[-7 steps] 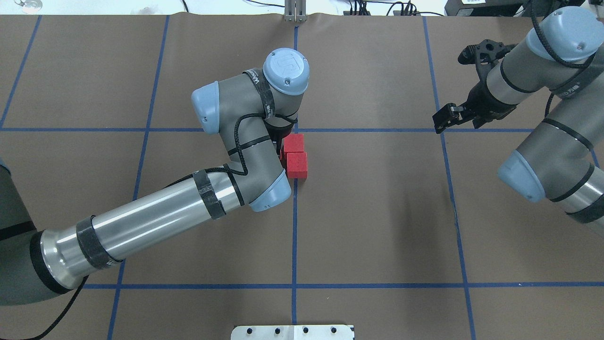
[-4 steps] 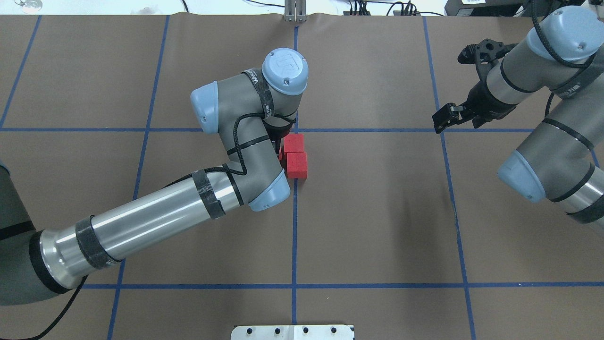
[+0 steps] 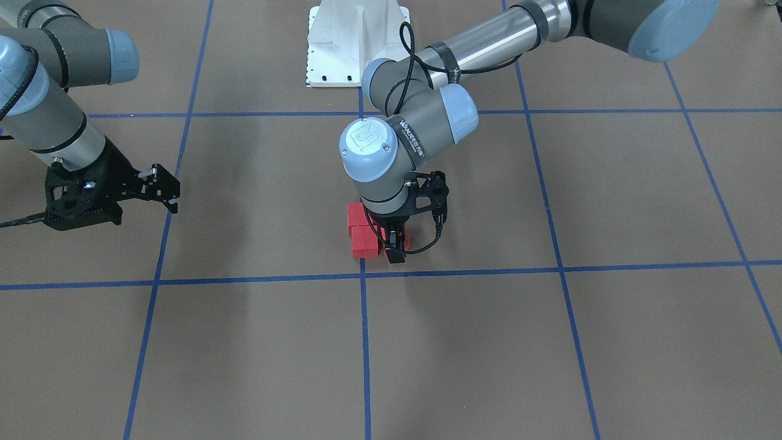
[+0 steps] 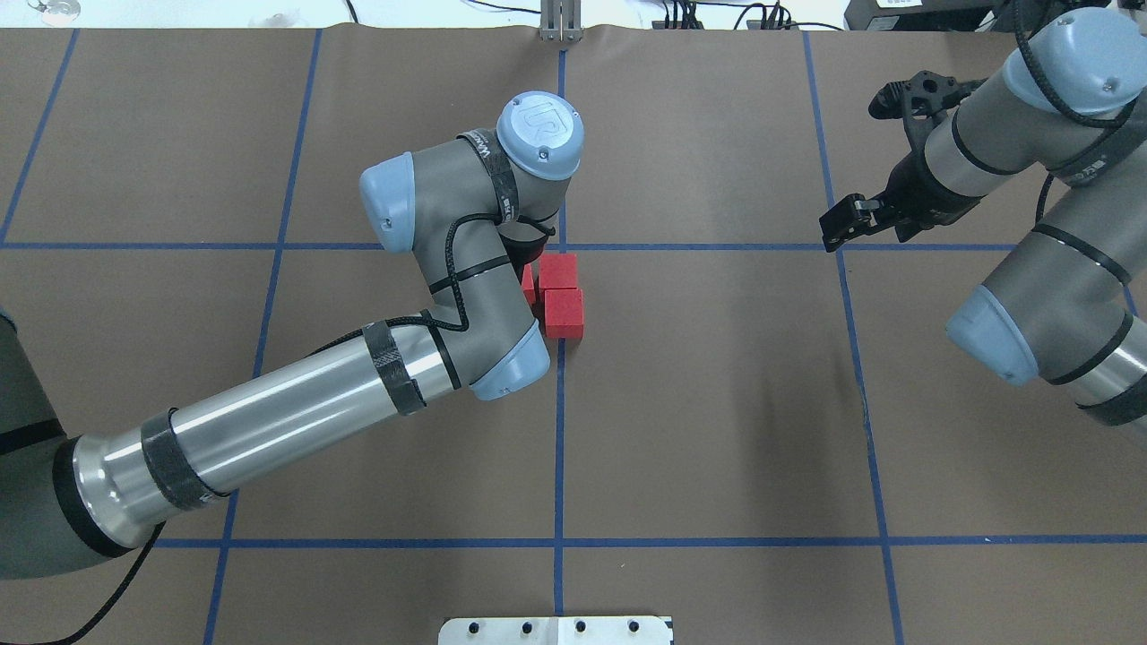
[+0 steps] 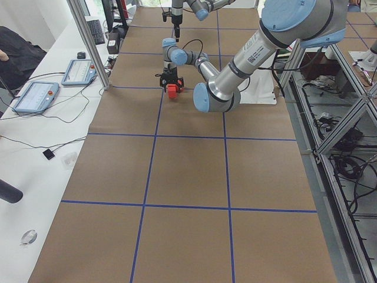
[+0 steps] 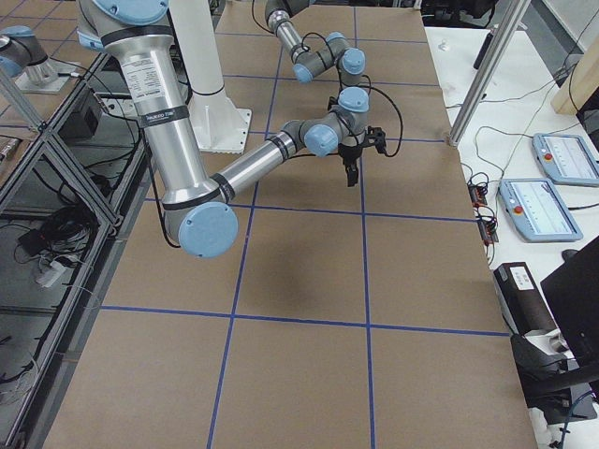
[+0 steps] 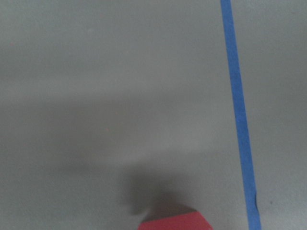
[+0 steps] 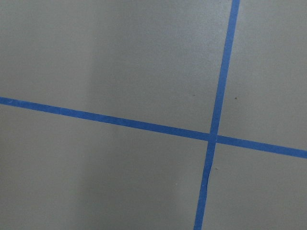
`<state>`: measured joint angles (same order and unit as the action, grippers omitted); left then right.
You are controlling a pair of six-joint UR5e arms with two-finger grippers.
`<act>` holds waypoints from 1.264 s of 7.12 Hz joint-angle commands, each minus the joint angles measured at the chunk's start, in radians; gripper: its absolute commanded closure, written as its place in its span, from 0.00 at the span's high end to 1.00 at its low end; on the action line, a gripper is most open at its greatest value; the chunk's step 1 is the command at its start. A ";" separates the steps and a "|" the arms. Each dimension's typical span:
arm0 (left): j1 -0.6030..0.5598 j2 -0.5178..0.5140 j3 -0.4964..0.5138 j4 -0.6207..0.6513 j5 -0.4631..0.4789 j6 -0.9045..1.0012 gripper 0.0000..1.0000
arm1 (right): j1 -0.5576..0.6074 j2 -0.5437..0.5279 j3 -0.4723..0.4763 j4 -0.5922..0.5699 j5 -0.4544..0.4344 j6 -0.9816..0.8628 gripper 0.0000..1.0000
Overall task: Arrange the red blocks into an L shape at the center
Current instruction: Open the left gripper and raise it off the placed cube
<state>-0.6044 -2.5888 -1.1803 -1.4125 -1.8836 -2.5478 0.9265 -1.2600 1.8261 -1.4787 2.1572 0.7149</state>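
Placement of the last cube is the step in hand. Two of the red blocks (image 4: 562,309) lie touching, end to end, just on the robot's side of the center crossing (image 4: 560,246) and hard against the blue tape line (image 4: 559,430) that runs back toward the base. The left gripper (image 3: 396,245) points straight down beside them. Its fingers stand open at the third block (image 4: 529,285), of which only a red sliver shows under the wrist, next to the cube farther from the robot. Whether that block touches the pair or sits flat on the paper I cannot tell, because the wrist hides the seam. The left wrist camera shows only a red corner at its lower edge, with a soft shadow ahead of it.

The right gripper (image 3: 168,190) hangs well apart over another crossing of tape, fingers spread and holding nothing, so it has no part in this step.

By my reading the L is nearly made. The next move calls for rising straight up. The main risk is the inner finger, which stands close to the pair and could shove them off line as it rises.
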 commanded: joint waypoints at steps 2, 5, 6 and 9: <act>-0.020 0.009 -0.044 0.082 0.003 0.012 0.91 | 0.000 0.001 0.001 0.000 0.012 0.000 0.99; -0.026 0.048 -0.075 0.089 0.008 0.006 0.08 | -0.002 0.002 -0.001 0.000 0.012 0.000 0.99; -0.026 0.053 -0.073 0.086 0.006 0.008 0.00 | -0.002 0.002 0.001 0.000 0.012 0.000 0.99; -0.022 0.059 -0.076 0.031 0.001 0.011 0.00 | -0.003 0.002 0.001 0.000 0.012 0.002 0.99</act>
<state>-0.6274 -2.5315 -1.2543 -1.3593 -1.8803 -2.5376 0.9238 -1.2579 1.8268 -1.4788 2.1690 0.7161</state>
